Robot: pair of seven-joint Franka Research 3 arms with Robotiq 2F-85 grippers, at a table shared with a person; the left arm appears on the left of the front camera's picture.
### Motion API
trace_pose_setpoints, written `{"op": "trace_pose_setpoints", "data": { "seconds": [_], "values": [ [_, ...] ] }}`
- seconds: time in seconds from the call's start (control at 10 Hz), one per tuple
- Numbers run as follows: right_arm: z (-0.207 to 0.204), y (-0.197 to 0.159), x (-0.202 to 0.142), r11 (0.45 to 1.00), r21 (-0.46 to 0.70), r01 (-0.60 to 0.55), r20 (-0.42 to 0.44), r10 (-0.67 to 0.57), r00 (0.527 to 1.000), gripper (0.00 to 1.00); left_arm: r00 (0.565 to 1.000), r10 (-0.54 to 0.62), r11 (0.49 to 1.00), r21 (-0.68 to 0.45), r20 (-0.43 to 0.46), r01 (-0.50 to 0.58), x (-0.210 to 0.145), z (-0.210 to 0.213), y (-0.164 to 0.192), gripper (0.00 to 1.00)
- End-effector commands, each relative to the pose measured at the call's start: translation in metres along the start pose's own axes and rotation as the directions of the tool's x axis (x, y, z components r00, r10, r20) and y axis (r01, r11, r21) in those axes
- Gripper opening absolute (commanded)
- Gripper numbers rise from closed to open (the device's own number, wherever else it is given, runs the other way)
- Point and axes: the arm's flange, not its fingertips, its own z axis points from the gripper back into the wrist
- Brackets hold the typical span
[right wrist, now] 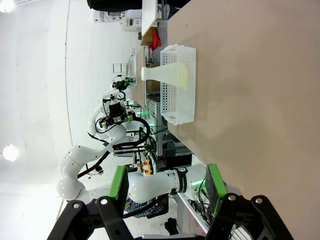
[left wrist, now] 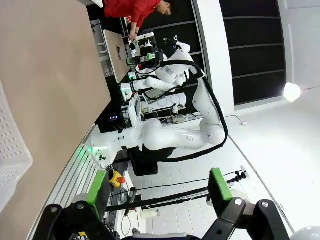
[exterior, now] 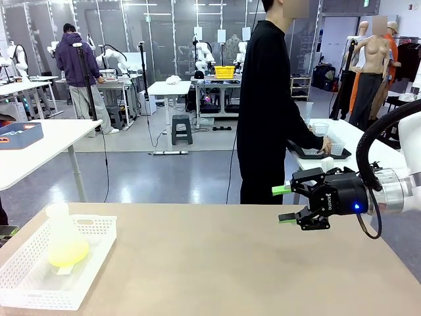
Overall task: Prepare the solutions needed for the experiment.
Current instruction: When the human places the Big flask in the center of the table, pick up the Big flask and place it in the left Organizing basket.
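Basket at seven o'clock ran off frame, holding flask of solutions; both grippers' jaws stood open, empty: right gripper, left gripper.

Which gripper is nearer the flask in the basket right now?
Left: the left gripper is just beside the basket holding the flask; the right gripper hovers across the table.

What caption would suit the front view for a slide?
Right gripper hovers open over the table; a flask of yellow-green solution sits in a white basket.
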Motion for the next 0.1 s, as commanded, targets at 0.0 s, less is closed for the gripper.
{"op": "trace_pose_setpoints", "data": {
  "seconds": [0.0],
  "values": [
    [-0.0012, -0.0004, 0.0005, 1.0, 0.005, -0.008, 0.002, 0.008, 1.0, 0.78, 1.0, -0.01, 1.0, 0.009, -0.008, 0.01, -0.0012, 0.0028, 0.0004, 1.0]
  ]
}}
